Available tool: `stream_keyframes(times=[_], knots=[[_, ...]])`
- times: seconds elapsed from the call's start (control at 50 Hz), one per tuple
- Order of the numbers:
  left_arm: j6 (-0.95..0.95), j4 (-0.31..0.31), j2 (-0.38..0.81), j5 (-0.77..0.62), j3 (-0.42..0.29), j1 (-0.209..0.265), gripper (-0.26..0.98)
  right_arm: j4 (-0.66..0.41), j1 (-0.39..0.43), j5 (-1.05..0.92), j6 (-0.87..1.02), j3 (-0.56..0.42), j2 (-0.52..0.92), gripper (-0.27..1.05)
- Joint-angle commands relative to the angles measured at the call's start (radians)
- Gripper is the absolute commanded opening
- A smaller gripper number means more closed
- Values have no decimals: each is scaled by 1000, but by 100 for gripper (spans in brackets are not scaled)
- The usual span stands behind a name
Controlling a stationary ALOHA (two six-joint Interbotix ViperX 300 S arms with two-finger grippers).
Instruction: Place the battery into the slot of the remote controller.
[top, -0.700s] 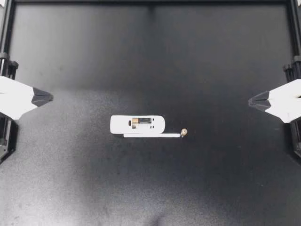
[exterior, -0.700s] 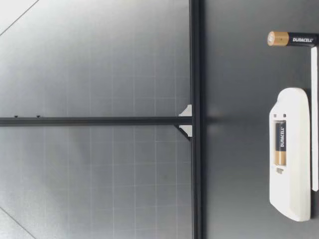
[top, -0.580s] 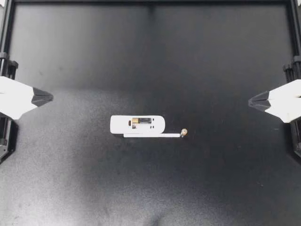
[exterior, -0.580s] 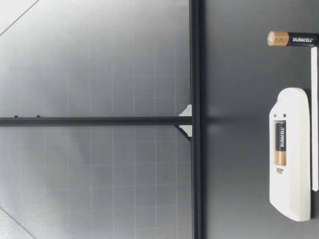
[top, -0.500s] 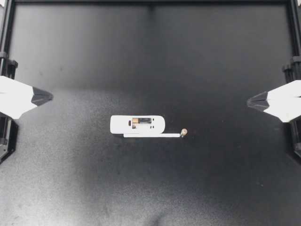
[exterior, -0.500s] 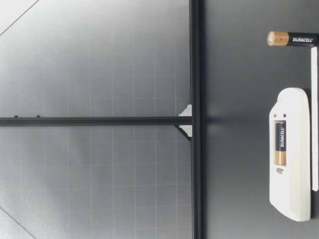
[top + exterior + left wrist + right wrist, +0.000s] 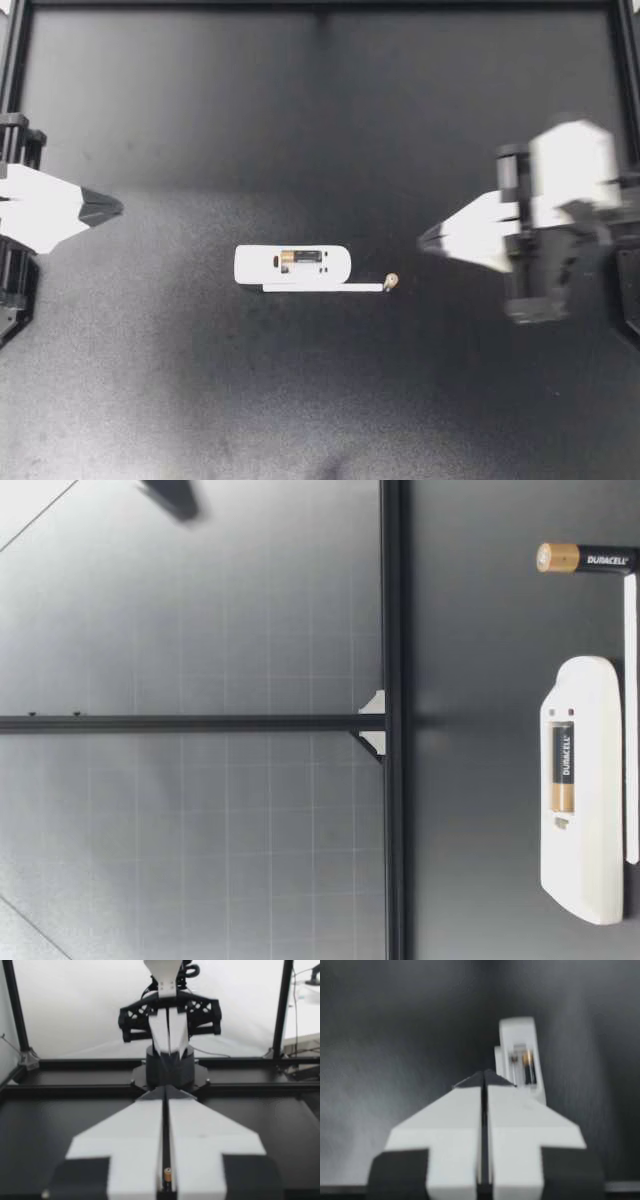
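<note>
Low view reveals loose battery (image 7: pixel 585 558) upright; top view, end-on.

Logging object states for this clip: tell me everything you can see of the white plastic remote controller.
The white plastic remote controller is a long slab with rounded corners, near the middle of the black table. Its battery bay is uncovered and holds one gold-and-black battery. A thin white strip runs along one long side; contact is unclear. My left gripper and right gripper are both clear of it.
</note>
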Motion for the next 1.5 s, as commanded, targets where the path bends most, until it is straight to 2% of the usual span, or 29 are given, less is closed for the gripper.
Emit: stream_keyframes(times=[0.0,0.12,0.26,0.32,0.5,0.56,1.48], knots=[[0,-2,11,-9,-11,3,-18,0,-8,92,0,-81,61,-17],[0,-2,11,-9,-8,2,-18,0,-8,209,0,-140,138,-14],[0,-2,12,-9,-6,3,-18,0,-6,288,2,-184,219,-5],[0,-2,11,-9,-5,2,-18,0,-6,308,2,-198,249,3],[0,-2,11,-9,3,3,-18,0,-6,344,0,-232,336,36],[0,-2,11,-9,6,3,-18,0,-6,345,-2,-238,357,41],[-12,-2,20,-9,12,3,-18,-51,-21,290,0,-236,518,41]])
